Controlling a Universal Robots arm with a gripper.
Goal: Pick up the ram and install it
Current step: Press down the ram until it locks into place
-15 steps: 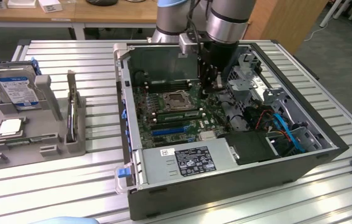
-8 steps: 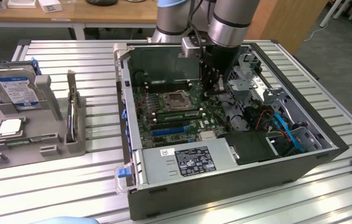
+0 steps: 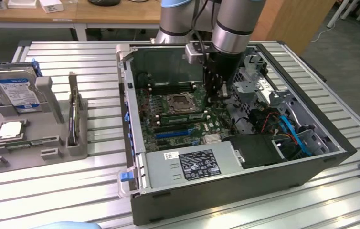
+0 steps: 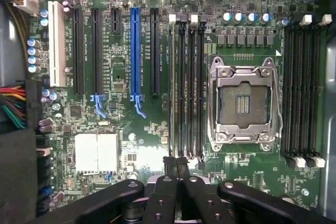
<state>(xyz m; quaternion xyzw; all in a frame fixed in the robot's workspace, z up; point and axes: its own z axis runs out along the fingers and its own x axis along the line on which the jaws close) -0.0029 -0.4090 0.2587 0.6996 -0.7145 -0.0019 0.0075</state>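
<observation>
Inside the open computer case (image 3: 231,191), my gripper (image 3: 214,100) reaches down over the motherboard (image 3: 167,126), just beside the CPU socket (image 3: 181,101). In the wrist view its fingertips (image 4: 171,165) are pressed together, with nothing visible between them. They sit at one end of a bank of memory slots (image 4: 193,87). A thin pale-green edge, which looks like the ram (image 4: 172,87), runs along the slot nearest the blue connector (image 4: 136,51). I cannot tell whether the fingers touch it. The CPU socket (image 4: 242,103) lies open and bare beside the slots.
A grey parts holder (image 3: 33,143) stands on the slatted table at the exterior view's left. It carries a hard drive (image 3: 17,90), a square CPU chip (image 3: 11,130) and a thin dark board on edge (image 3: 73,119). Drive cages and cables (image 3: 275,124) crowd the case.
</observation>
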